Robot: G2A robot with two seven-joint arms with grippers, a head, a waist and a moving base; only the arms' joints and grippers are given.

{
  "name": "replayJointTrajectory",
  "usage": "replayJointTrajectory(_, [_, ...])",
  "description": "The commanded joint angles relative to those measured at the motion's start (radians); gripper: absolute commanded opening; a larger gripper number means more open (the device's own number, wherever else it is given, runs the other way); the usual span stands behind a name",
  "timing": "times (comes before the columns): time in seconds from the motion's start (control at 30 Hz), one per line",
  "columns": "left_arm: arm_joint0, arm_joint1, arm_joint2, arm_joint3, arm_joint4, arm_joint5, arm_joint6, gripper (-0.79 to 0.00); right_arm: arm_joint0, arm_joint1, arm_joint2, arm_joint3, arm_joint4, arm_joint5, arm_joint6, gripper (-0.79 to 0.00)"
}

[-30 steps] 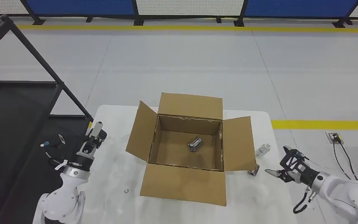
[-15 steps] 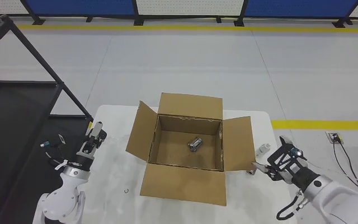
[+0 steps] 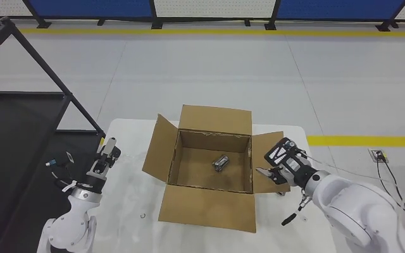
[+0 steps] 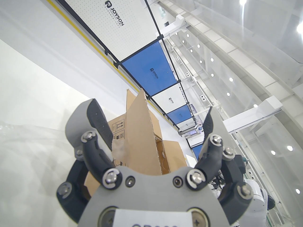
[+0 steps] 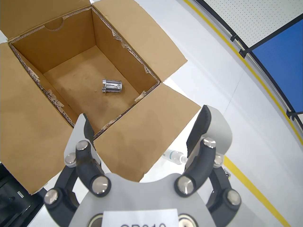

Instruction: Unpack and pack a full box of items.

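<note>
Open cardboard box (image 3: 209,212) on table (image 3: 126,190), metal part (image 3: 220,162) on its floor; right gripper (image 3: 267,164) above its right flap, left gripper (image 3: 109,150) near table's left edge

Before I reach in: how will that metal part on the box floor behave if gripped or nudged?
The cylindrical metal part lies on its side on the cardboard box floor, so a nudge would probably roll it. It looks like rigid machined metal: likely heavy for its size, not fragile. Its shiny surface may slip in a grip.
</note>
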Motion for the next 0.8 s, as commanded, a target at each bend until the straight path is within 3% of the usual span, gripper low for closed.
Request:
replayJointTrajectory(0.0, [0.0,0.0,0.0,0.0,0.0,0.0,0.0,0.0,0.001,0.0,-0.001,0.0,0.0,0.0,0.001,0.0])
replayJointTrajectory(0.27, [0.0,0.0,0.0,0.0,0.0,0.0,0.0,0.0,0.018,-0.007,-0.039,0.042,-0.019,0.004,-0.046,0.0])
replayJointTrajectory(0.77, [0.017,0.002,0.005,-0.02,0.003,0.014,0.019,0.0,0.41,-0.107,-0.403,0.379,0.039,-0.082,-0.089,0.0])
